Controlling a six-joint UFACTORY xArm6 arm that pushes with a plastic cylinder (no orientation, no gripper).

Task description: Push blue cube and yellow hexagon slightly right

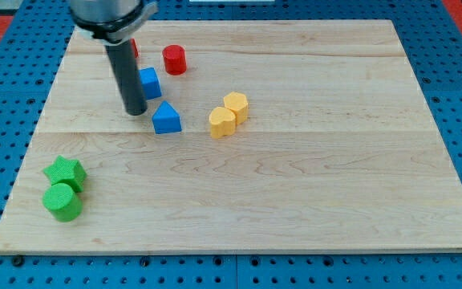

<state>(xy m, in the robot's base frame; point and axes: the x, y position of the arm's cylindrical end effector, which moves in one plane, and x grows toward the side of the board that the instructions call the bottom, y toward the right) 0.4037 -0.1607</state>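
Observation:
The blue cube (149, 83) lies at the board's upper left. The yellow hexagon (236, 105) lies near the upper middle, touching a yellow heart-like block (222, 122) at its lower left. My tip (135, 111) rests on the board just left of and below the blue cube, close to its lower left corner; the rod hides part of the cube's left side. A blue triangular block (166, 119) sits just right of my tip.
A red cylinder (174, 59) stands above the blue cube; another red block (133, 48) is mostly hidden behind the rod. A green star (64, 171) and a green cylinder (62, 201) sit at the lower left. The wooden board (295, 185) lies on a blue pegboard.

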